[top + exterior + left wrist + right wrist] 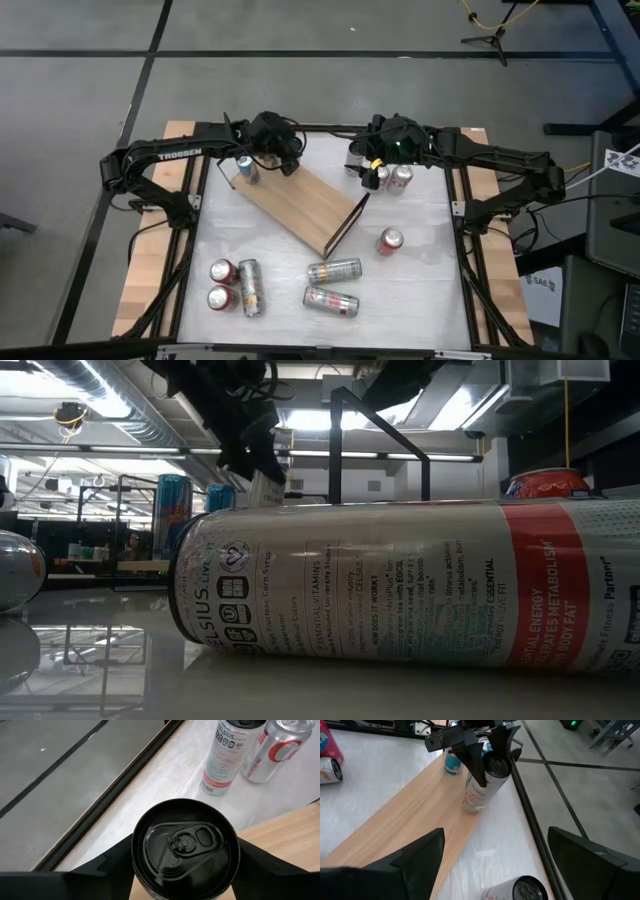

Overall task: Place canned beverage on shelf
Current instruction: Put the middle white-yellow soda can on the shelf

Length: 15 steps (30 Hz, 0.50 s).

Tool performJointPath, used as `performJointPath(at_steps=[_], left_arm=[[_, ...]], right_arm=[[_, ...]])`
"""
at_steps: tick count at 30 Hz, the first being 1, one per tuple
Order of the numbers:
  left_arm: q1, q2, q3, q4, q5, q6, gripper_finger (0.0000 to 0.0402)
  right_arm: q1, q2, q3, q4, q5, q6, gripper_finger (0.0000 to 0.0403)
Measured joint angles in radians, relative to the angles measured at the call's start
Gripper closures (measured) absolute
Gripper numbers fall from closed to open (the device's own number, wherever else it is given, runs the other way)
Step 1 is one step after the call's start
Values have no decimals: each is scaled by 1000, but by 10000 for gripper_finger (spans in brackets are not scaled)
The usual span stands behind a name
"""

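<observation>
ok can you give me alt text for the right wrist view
The left hand grips a slim white can by its top, tilted, its base at the edge of the light wooden shelf. A blue can stands on the shelf behind it. The right hand's own open fingers frame the foreground, another can standing between them.
</observation>
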Motion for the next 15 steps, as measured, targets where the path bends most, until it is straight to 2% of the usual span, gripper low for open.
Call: performJointPath(at_steps=[5, 15], left_arm=[[0, 0, 0, -25, 3, -6, 162], [-1, 2, 0, -44, -8, -9, 126]], right_arm=[[0, 0, 0, 0, 0, 0, 54], [0, 0, 0, 1, 0, 0, 54]])
